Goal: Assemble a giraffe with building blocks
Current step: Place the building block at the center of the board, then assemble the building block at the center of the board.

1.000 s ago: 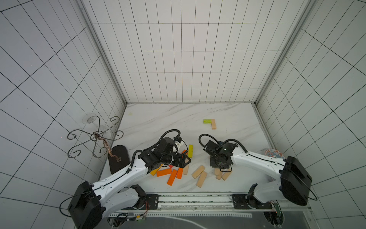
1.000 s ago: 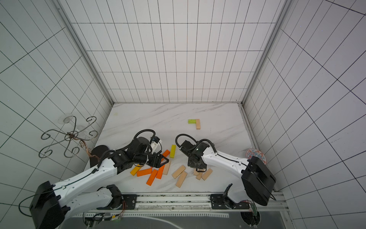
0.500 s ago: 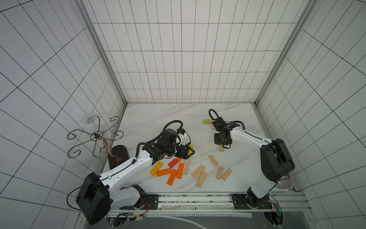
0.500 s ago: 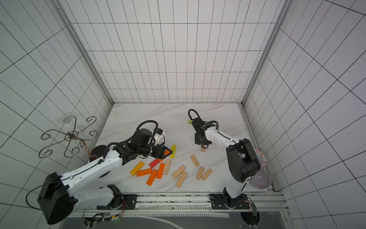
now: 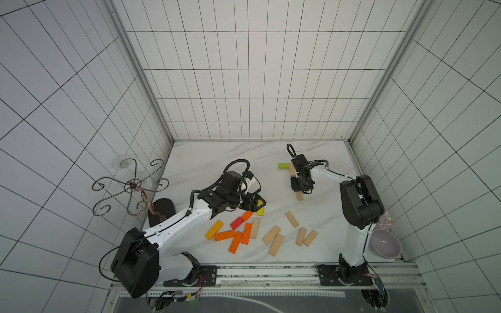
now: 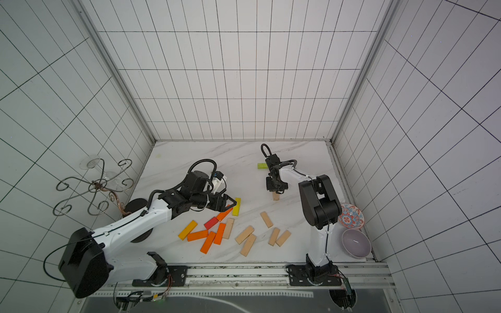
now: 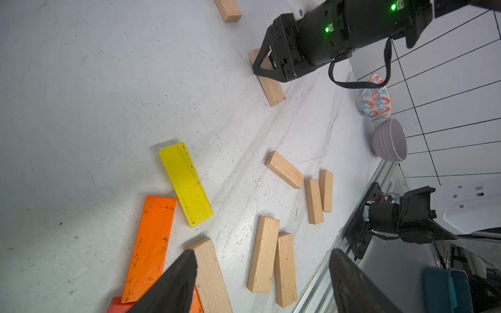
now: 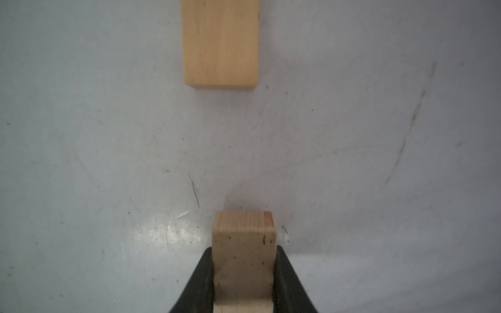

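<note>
My right pincer (image 8: 244,253) is clamped on the end of one plain wooden block (image 8: 244,233), which lies on the marble table (image 5: 217,168) toward the back. My left pincer (image 7: 263,254) stands wide apart and hangs well above the coloured blocks.

I count eight plain blocks in all. They are the gripped one, a second plain block (image 5: 292,171) just beside the single green block (image 5: 283,165), and six loose plain blocks (image 5: 271,234) near the front. There are also four orange blocks (image 5: 224,235), one amber block (image 5: 214,229), one red block (image 5: 236,222) and one yellow block (image 7: 185,184).

Two bowls stand at the right edge, a lilac bowl (image 5: 385,244) and a patterned bowl (image 6: 351,216). Both show a bare inside.

My right arm (image 5: 328,176) reaches far back with the wrist turned down. My left arm (image 5: 184,219) stretches slantwise to the middle.
</note>
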You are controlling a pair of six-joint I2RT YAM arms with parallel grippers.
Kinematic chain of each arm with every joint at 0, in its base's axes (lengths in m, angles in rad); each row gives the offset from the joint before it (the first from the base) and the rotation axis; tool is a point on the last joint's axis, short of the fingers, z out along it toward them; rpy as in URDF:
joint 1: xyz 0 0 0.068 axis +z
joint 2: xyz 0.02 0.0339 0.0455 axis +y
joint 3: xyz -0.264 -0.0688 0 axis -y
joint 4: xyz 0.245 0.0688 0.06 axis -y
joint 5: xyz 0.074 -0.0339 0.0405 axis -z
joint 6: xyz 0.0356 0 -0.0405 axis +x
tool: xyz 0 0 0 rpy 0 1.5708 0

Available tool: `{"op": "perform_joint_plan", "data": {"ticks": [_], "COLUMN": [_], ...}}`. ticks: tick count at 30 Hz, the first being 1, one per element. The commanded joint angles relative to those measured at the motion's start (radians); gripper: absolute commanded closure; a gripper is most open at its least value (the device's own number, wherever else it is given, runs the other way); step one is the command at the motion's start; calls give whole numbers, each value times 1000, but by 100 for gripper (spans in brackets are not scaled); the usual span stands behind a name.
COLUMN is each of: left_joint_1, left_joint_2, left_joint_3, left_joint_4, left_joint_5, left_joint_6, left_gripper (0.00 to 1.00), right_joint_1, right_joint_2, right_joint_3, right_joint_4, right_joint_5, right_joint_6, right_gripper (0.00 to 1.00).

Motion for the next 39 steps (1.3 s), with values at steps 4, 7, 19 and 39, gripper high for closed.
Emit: {"op": "perform_joint_plan", "data": {"ticks": [4, 7, 19, 39], "left_joint_1": [9, 9, 23, 64], "left_joint_2": [5, 7, 33, 41], "left_joint_3": [31, 35, 41, 7], "left_joint_4": [26, 26, 35, 67], "left_joint_5": [15, 15, 38, 84], "left_joint_6": [13, 14, 31, 42], "left_gripper": [23, 23, 23, 23], "right_joint_1": [-9, -9, -7, -21], "right_joint_2": [-16, -59, -100, -40], "right_joint_3": [92, 63, -61, -145], "right_joint_4": [-6, -17, -16, 11], "right_joint_5": [-39, -41, -35, -22], "right_joint_6": [-40, -39, -31, -22], "right_gripper": [36, 30, 42, 58]}}
